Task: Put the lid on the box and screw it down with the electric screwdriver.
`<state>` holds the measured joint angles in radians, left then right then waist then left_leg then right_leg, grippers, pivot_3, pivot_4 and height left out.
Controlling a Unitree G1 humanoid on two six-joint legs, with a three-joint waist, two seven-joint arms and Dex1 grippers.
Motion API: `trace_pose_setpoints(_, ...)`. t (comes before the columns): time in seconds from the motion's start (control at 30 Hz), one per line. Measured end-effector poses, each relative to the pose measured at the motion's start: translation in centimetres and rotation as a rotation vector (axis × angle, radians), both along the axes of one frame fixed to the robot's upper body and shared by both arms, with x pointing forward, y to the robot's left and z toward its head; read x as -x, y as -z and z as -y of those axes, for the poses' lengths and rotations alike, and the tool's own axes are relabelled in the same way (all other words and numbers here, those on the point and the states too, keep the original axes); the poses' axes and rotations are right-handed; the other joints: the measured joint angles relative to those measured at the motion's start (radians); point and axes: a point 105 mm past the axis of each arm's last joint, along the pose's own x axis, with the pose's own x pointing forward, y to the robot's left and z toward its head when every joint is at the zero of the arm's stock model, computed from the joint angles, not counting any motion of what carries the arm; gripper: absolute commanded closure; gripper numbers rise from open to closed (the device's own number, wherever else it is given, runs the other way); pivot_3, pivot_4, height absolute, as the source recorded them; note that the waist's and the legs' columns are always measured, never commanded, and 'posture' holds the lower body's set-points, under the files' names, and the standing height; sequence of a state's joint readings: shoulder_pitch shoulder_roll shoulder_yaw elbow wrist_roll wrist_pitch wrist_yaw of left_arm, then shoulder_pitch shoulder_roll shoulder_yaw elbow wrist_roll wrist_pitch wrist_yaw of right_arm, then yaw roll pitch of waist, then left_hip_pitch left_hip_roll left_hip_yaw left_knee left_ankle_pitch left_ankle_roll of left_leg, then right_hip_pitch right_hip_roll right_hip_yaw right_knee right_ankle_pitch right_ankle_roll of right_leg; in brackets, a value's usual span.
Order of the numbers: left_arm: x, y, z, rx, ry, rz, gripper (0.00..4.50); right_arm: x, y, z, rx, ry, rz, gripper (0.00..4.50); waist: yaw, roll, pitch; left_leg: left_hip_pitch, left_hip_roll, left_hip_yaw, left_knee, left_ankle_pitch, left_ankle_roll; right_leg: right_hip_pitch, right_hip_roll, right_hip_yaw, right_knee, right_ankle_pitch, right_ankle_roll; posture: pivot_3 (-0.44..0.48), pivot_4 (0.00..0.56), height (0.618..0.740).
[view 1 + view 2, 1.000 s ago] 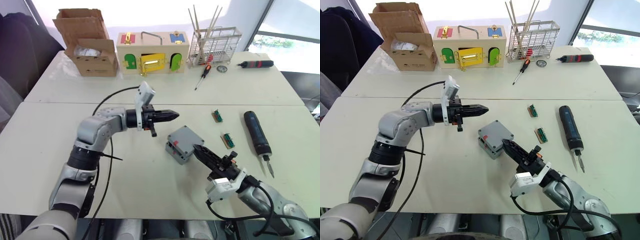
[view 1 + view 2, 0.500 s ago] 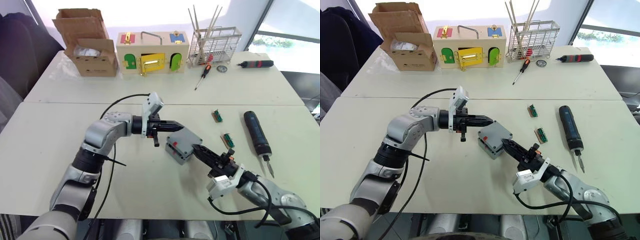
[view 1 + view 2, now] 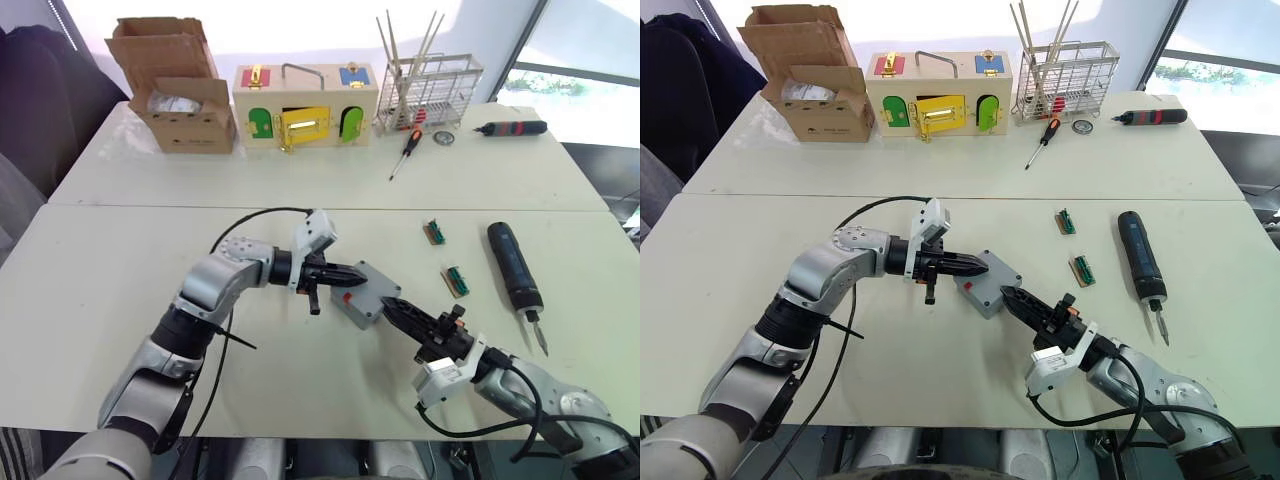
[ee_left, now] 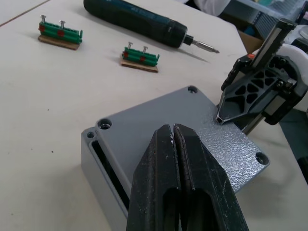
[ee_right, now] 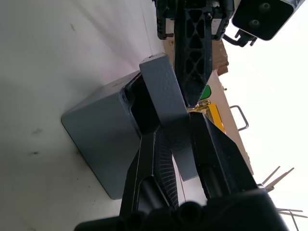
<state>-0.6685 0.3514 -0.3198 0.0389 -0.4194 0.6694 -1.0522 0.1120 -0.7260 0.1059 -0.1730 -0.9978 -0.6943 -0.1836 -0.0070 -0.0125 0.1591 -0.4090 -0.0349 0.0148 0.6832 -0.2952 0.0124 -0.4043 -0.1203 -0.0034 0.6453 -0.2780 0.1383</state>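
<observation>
Clenched together, the left gripper (image 4: 174, 144) presses its joined tips down on the lid (image 4: 192, 130), while the right gripper (image 5: 180, 132) pinches the lid's edge at about four o'clock of the box (image 3: 982, 292). Box and lid sit mid-table; the lid looks skewed, a gap showing along one side, though seating is hard to judge. To do well, nudge the lid until corner holes align, holding the box steady. Electric screwdriver (image 3: 513, 265) lies at three o'clock, well apart.

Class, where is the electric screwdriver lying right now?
In the left eye view, the electric screwdriver lies untouched on the table's right side, beyond two small green terminal boards, right of the box.
</observation>
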Motion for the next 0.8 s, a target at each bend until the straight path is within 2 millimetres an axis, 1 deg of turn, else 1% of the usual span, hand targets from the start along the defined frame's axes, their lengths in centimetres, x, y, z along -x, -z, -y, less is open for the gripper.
trace_pose_setpoints(0.1,0.0,-0.3,0.3,0.012,0.003,0.003,4.47,-0.1,0.0,0.0,-0.002,0.005,0.002,4.31,-0.001,0.0,0.0,0.0,0.0,0.0,0.0,0.0,0.0,0.0,0.0,0.0,0.0,0.0,0.0,0.0,0.15,0.735)
trace_pose_setpoints(0.23,-0.3,-0.8,0.0,0.023,-0.014,0.017,4.47,-0.2,0.0,0.1,-0.002,0.014,0.003,4.31,-0.002,0.0,0.0,0.0,0.0,0.0,0.0,0.0,0.0,0.0,0.0,0.0,0.0,0.0,0.0,0.0,0.15,0.735)
trace_pose_setpoints(0.4,-0.4,-0.8,0.0,0.021,-0.015,0.018,4.47,-0.2,0.0,0.0,-0.005,0.012,0.002,4.31,-0.001,0.0,0.0,0.0,0.0,0.0,0.0,0.0,0.0,0.0,0.0,0.0,0.0,0.0,0.0,0.0,0.15,0.735)
trace_pose_setpoints(0.77,-0.4,0.4,0.4,-0.045,0.001,0.069,4.47,-0.2,0.4,-0.2,-0.012,0.022,-0.009,4.31,-0.001,0.0,0.0,0.001,0.0,-0.001,0.0,0.0,0.0,0.002,0.0,0.0,0.0,0.0,0.0,0.0,0.15,0.735)
trace_pose_setpoints(0.8,-0.3,0.5,0.5,-0.054,0.01,0.078,4.5,-0.2,0.4,-0.2,-0.012,0.023,-0.011,3.28,-0.001,0.0,-0.001,0.001,0.0,-0.001,0.0,0.0,0.0,0.002,0.0,0.0,0.0,0.0,0.0,0.0,0.15,0.735)
